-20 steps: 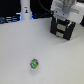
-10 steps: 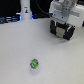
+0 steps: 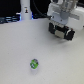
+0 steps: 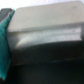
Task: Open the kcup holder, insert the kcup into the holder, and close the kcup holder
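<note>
The desk (image 3: 20,50) was the largest item: a pale, plain surface filling most of the exterior view. Behind its far edge lay a dark background with blurred blue shapes on the exterior view's left.

My arm (image 3: 64,11) entered from the top on the exterior view's right, a white, blocky body reaching down toward the desk's far side.

My pincer (image 3: 62,33) sat directly under my arm, at the upper part of the exterior view's right. Its fingers appeared as a black boxy block with small light marks on its front. My arm's white housing overlapped its upper part, so its top edge was hidden.

My pincer (image 3: 60,24) was over the bare desk, and no holder could be made out. Whether it was wide, narrow or closed on any part, I could not tell; the frame was too blurred and the fingers showed only as a dark block.

The wrist view showed only a close, blurred grey slab (image 4: 47,37) over a dark band, with a teal strip (image 4: 5,42) at one edge. The slab and strip were part of my pincer's fingers.

A white column (image 3: 25,10) stood upright behind the desk's far edge, toward the exterior view's left, well apart from my pincer.

The kcup (image 3: 34,63) lay on the open desk near the front, well apart from my pincer. It was a tiny round pod with a green and blue top.
</note>
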Robot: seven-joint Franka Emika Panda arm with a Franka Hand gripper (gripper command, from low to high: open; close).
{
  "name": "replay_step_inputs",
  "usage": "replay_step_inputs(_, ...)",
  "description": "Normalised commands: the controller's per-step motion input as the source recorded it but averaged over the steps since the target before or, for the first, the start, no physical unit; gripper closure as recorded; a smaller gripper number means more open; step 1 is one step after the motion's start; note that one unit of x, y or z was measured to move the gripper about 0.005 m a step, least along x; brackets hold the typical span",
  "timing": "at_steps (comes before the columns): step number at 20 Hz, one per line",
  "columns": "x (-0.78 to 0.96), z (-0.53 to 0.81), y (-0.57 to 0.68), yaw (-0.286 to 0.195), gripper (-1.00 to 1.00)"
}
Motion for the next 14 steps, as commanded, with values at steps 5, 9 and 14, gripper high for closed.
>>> replay_step_inputs(5, 0.92, 0.19, -0.31, -0.093, 1.0)
replay_step_inputs(9, 0.88, 0.17, -0.37, -0.092, 1.0)
replay_step_inputs(14, 0.85, 0.15, -0.42, -0.087, 1.0)
